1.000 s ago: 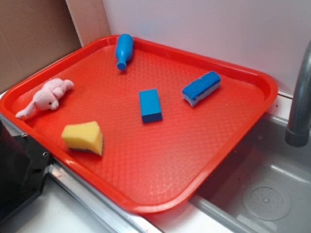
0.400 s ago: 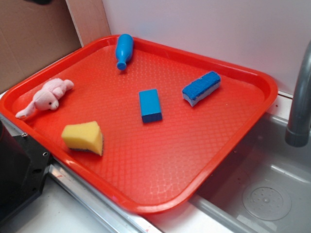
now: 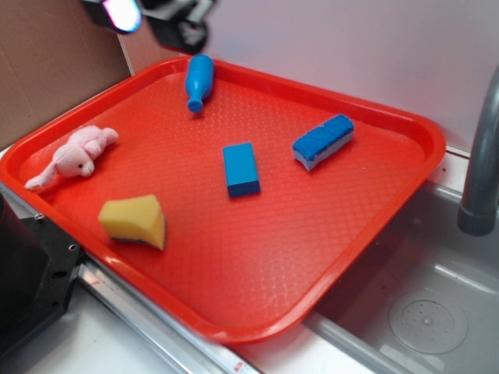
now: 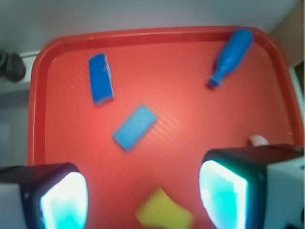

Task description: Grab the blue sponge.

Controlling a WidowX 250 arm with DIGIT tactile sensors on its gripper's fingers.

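Note:
The blue sponge (image 3: 323, 141), rough blue on top with pale foam below, lies on the red tray (image 3: 257, 257) toward its back right. From the wrist camera the blue sponge (image 4: 101, 85) shows at upper left, far from the fingers. My gripper (image 3: 152, 17) hangs high at the top left edge of the exterior view, over the tray's back left corner. Seen from the wrist, the gripper (image 4: 143, 198) is open, its glowing pads (image 4: 64, 202) wide apart with nothing between them.
On the tray also lie a smooth blue block (image 3: 241, 169), a blue bottle (image 3: 198, 80), a yellow wedge sponge (image 3: 135, 220) and a pink plush toy (image 3: 72, 156). A grey sink (image 3: 421, 312) and faucet (image 3: 479, 167) stand to the right. Walls rise behind the tray.
My gripper has come into the exterior view at the top left; it was out of frame before. Nothing on the tray has moved.

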